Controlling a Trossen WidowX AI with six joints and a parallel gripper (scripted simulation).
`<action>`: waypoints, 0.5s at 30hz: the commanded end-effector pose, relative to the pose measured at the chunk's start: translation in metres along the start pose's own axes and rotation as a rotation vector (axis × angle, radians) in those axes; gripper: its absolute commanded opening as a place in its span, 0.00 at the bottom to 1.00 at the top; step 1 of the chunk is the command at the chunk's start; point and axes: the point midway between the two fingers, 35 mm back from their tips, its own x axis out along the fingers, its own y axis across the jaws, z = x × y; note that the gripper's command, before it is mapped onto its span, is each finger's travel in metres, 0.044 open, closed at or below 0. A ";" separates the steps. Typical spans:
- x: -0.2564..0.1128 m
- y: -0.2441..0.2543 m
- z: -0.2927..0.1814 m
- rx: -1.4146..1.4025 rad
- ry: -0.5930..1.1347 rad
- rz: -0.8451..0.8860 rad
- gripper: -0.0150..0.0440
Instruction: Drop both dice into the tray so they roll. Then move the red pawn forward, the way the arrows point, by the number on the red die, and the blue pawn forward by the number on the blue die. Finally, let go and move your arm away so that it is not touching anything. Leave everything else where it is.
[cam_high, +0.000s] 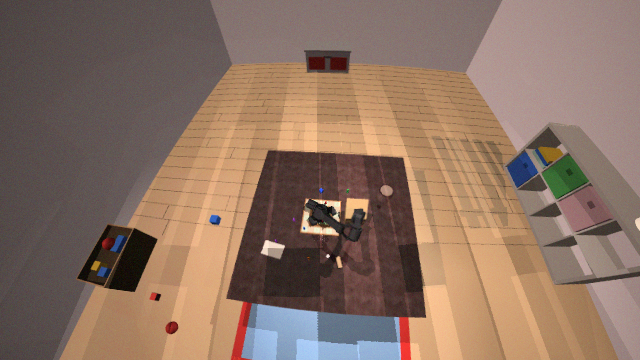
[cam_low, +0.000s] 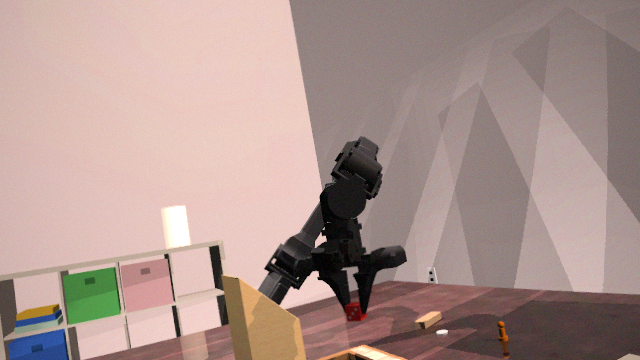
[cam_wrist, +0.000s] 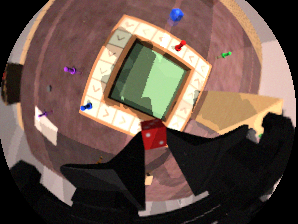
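My gripper (cam_low: 356, 306) (cam_wrist: 152, 132) is shut on the red die (cam_low: 356, 312) (cam_wrist: 154, 137), held between the fingertips above the table. In the wrist view the die overlaps the near edge of the arrow board (cam_wrist: 106, 114). The green-floored tray (cam_wrist: 165, 82) sits in the middle of the board, with no die visible in it. The blue die (cam_wrist: 176, 14) (cam_high: 321, 190) lies beyond the board's far side. The red pawn (cam_wrist: 180, 45) stands on the far row. The blue pawn (cam_wrist: 86, 106) stands at the left corner. The arm covers much of the board in the top view.
A wooden wedge-shaped piece (cam_low: 265, 320) (cam_wrist: 235, 107) stands right of the board. Purple pawns (cam_wrist: 70, 70) and a white piece (cam_high: 273, 249) are left; a green pawn (cam_wrist: 226, 54) is right. A wooden block (cam_low: 429, 319), white disc (cam_low: 442, 332) and orange pawn (cam_low: 502, 332) lie nearby.
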 end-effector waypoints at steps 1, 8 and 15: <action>0.003 -0.003 0.015 0.114 -0.005 0.000 0.25; 0.011 -0.012 0.043 0.338 -0.003 -0.002 0.25; 0.019 -0.022 0.068 0.555 0.002 0.001 0.25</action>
